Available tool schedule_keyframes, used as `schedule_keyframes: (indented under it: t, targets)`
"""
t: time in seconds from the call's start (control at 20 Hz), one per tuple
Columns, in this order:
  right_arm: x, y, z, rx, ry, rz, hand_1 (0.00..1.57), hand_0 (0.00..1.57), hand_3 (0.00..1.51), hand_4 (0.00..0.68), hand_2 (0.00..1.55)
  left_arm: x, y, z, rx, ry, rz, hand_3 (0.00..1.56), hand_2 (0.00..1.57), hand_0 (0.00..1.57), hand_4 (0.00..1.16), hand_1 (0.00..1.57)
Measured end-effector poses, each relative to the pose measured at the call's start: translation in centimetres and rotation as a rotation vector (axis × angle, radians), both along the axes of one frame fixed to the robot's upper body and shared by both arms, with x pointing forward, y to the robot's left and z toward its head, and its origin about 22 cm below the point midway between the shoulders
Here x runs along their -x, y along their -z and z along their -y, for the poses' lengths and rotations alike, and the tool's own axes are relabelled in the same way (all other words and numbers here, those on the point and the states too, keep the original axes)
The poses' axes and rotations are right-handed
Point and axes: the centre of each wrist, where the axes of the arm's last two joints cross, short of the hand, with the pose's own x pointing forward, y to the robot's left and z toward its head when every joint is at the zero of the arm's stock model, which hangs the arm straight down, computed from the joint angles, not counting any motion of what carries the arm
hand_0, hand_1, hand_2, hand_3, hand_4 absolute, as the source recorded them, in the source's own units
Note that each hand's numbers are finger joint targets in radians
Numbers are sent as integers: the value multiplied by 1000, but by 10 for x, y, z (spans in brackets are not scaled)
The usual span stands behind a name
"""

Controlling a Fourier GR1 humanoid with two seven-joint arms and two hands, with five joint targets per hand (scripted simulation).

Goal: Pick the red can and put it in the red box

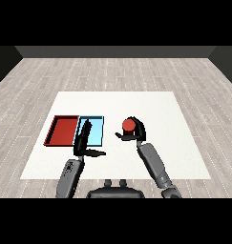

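- A white desk (136,102) fills the middle of the head view, set on a grey wooden floor (112,71).
- Two flat trays lie side by side, touching, on the desk's left half: the red box (62,130) on the outside and the light blue tray (96,131) just to its right.
- The left hand (84,138) hangs over the blue tray's near left part, fingers straight and released, thumb jutting right, grasping nothing.
- The right hand (136,131) sits right of centre, its fingers and thumb curled round the red can.
- The red can (129,125) stands upright inside that hand, its round top showing; whether it rests on the desk or is lifted cannot be told.
- The red box lies well to the left of the can, beyond the blue tray, so the carry likely has to pass leftward over the blue tray.
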Motion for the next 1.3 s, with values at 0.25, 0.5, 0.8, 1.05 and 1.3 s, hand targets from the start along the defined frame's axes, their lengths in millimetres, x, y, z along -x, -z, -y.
schedule_keyframes:
  t: [0.25,0.5,0.8,1.05,1.3]
  targets:
    - [15,-4,-18,-28,2,-1,1456,1456,1389,646,1433,-7,3,26,16,36,-26,0,0,0,0,0]
    - [18,-4,-33,-41,-4,0,1461,1461,1393,637,1443,-13,10,37,16,63,-65,0,0,0,0,0]
    - [18,-4,-43,-46,-23,7,1457,1457,1379,634,1448,-21,18,53,15,83,-118,0,0,0,0,0]
    - [19,-7,-52,-46,-26,10,1444,1444,1385,633,1432,-24,36,66,30,102,-140,0,0,0,0,0]
    - [27,-5,-55,-46,-28,6,1426,1426,1378,630,1438,-29,41,71,25,116,-161,0,0,0,0,0]
